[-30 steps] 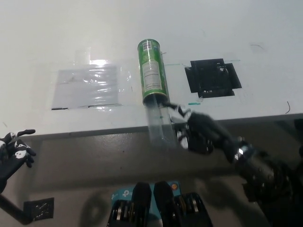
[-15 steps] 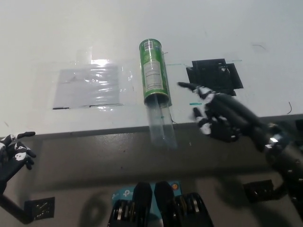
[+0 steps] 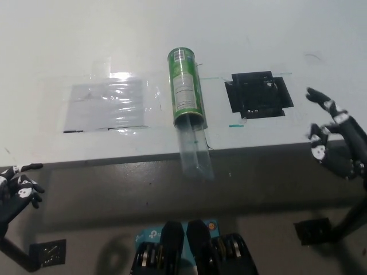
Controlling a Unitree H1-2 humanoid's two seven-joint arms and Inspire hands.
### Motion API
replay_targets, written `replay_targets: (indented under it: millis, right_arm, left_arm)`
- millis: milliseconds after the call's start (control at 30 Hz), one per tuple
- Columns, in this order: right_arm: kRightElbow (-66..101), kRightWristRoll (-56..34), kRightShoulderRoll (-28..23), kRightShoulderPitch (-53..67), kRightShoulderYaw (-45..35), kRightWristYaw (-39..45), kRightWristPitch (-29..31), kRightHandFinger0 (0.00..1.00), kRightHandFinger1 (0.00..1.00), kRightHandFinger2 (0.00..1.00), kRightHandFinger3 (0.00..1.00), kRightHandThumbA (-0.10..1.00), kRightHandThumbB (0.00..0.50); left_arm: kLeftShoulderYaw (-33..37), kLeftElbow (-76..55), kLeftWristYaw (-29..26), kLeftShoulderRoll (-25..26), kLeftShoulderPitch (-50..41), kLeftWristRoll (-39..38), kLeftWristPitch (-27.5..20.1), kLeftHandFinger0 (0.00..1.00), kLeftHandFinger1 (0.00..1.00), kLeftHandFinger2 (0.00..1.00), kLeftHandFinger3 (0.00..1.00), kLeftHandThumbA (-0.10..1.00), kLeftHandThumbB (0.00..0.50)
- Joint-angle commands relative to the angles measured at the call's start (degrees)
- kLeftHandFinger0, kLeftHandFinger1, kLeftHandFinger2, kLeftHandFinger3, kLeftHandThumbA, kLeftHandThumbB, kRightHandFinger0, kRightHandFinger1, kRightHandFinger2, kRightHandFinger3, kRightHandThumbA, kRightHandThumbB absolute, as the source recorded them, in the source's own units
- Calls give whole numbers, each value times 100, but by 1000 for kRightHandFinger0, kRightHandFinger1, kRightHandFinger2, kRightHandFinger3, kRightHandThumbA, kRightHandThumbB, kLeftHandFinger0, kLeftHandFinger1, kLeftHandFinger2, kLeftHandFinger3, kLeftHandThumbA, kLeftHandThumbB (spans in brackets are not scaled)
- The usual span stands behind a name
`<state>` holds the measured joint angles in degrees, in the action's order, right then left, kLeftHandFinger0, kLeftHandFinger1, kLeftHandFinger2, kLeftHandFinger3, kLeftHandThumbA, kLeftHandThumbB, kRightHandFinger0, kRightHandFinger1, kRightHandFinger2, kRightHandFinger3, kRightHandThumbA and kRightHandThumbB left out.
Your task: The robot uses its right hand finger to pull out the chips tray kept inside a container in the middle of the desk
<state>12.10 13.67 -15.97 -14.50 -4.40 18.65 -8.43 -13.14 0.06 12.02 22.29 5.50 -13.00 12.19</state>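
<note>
Overhanging the white desk (image 3: 287, 34) edge at frame centre, clear plastic tray (image 3: 195, 152) could tip out of green cylindrical can (image 3: 185, 86); black right hand (image 3: 338, 150) spread empty, black left hand (image 3: 16, 188) resting, fingers unclear.

Before me lies a white desk (image 3: 69, 46), its front edge running across above a grey floor (image 3: 103, 206). A clear plastic sheet (image 3: 103, 104) catches glare toward its left; a black patch (image 3: 258, 94) sits toward its right.
</note>
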Motion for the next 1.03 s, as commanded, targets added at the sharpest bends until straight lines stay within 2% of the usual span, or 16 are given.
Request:
replay_targets:
  millis: [0,33,67,100,167,200,233,267,300,333,433,567,600,767,867,1000]
  right_arm:
    - [-130,-166,130,41,-223,-574,268,698,168,943,1000,-100,223]
    - [-191,-185,145,66,-247,-598,319,705,169,941,1000,-100,222]
    - [-354,-277,235,152,-351,-698,381,629,314,915,1000,-100,217]
    - [-455,-307,284,165,-397,-753,451,571,348,898,1000,-100,219]
    - [-614,-257,355,184,-457,-880,509,544,326,860,1000,-100,228]
    - [-795,-218,452,223,-542,-1064,525,522,286,784,1000,-100,236]
    - [-882,-232,481,223,-569,-1125,614,519,286,772,1000,-100,238]
    - [-1052,-310,567,209,-656,-1244,676,415,273,722,981,-100,235]
    - [-1128,-395,599,194,-703,-1264,715,396,274,715,969,-100,232]
    - [-1202,-379,652,196,-738,-1336,665,393,302,682,930,-100,233]
    - [-1414,-540,815,193,-876,-1473,708,285,324,595,841,-100,241]
    - [-1558,-806,988,145,-1068,-1546,548,219,316,579,834,-100,244]
    - [-1638,-815,988,101,-1112,-1592,561,155,283,564,789,-100,255]
    - [-1591,-755,1001,22,-1123,-1736,219,119,259,565,745,-100,229]
    - [-1503,-766,947,26,-1061,-1704,102,119,270,579,742,-100,234]
    - [-1500,-864,936,3,-1022,-1644,114,147,291,541,724,-97,240]
  left_arm:
    - [-35,-113,-23,108,44,46,-120,314,307,336,628,-95,99]
    - [-36,-100,-22,93,34,38,-137,313,305,334,628,-91,99]
    - [-47,-169,-51,76,17,27,-67,306,302,333,637,-100,93]
    - [-44,-157,-46,80,19,32,-74,306,301,331,638,-100,94]
    - [-45,-154,-56,81,24,36,-24,311,305,332,645,-100,87]
    - [-53,-174,-54,51,-13,20,-70,300,293,318,643,-100,86]
    - [-56,-159,-46,50,-9,15,-93,298,291,317,641,-100,86]
    - [-53,-137,-34,52,6,14,-117,305,296,321,640,-100,86]
    - [-49,-117,-32,49,31,17,-128,305,295,320,638,-100,85]
    - [-43,-91,-22,56,37,29,-149,314,295,318,636,-100,86]
    - [-43,-123,-37,52,18,46,-137,310,300,326,640,-74,94]
    - [-36,-175,-58,40,1,72,-126,314,309,340,646,-100,83]
    - [-45,-140,-43,35,13,46,-152,318,310,351,653,-100,86]
    - [-53,-126,-46,23,12,47,-200,307,301,335,651,-95,90]
    - [-48,-91,-58,-3,3,57,-215,323,311,343,655,-84,91]
    - [-43,-116,-83,-20,1,83,-207,326,315,353,658,-86,88]
